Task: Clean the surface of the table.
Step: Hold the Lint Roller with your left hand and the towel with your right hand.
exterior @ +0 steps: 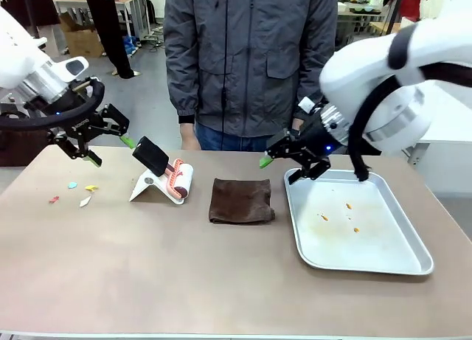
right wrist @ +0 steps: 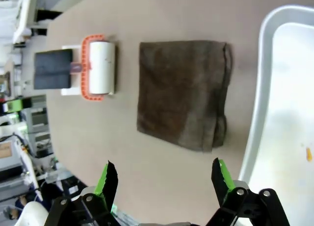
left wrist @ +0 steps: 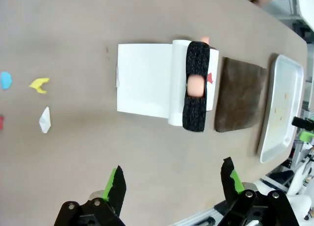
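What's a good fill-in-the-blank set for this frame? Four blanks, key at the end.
1. The ____ lies between the roller and the tray.
2. The left pincer and the right pincer are both ____.
3. Paper scraps lie on the table on the robot's ____ side.
4. The roller rests on a ____ stand.
Missing: cloth; open; left; white.
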Robot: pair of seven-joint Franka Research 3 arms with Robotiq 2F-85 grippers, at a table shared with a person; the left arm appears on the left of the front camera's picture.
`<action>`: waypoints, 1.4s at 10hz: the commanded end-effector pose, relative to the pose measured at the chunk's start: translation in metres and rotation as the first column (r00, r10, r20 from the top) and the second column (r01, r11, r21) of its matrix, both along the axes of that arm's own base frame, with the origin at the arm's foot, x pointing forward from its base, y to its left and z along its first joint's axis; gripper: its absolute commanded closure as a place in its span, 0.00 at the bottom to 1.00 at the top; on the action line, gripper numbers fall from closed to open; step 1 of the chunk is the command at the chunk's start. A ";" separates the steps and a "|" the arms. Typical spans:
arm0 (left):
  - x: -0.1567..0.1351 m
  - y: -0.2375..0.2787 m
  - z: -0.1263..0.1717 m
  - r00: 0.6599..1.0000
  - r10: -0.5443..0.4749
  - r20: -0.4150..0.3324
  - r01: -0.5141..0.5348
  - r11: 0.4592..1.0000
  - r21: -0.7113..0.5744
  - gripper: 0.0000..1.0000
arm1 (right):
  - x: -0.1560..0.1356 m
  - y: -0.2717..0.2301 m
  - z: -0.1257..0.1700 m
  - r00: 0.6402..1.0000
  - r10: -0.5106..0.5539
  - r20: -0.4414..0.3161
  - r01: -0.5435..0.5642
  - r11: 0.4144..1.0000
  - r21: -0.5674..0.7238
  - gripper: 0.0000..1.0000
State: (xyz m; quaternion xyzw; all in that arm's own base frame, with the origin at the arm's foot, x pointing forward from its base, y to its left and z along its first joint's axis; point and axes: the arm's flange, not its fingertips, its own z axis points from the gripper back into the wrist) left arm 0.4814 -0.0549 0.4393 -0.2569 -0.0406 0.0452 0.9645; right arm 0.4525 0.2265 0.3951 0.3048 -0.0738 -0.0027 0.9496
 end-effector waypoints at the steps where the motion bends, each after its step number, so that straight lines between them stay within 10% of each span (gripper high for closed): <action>1: 0.015 -0.003 0.006 1.000 0.013 0.001 -0.013 1.000 0.019 0.00 | 0.028 0.037 -0.005 1.000 -0.010 0.003 0.010 0.997 -0.083 0.00; 14: 0.059 -0.017 -0.048 0.999 -0.047 0.023 0.051 0.975 -0.218 0.00 | 0.088 0.116 -0.055 0.998 -0.009 -0.058 -0.023 0.860 -0.510 0.00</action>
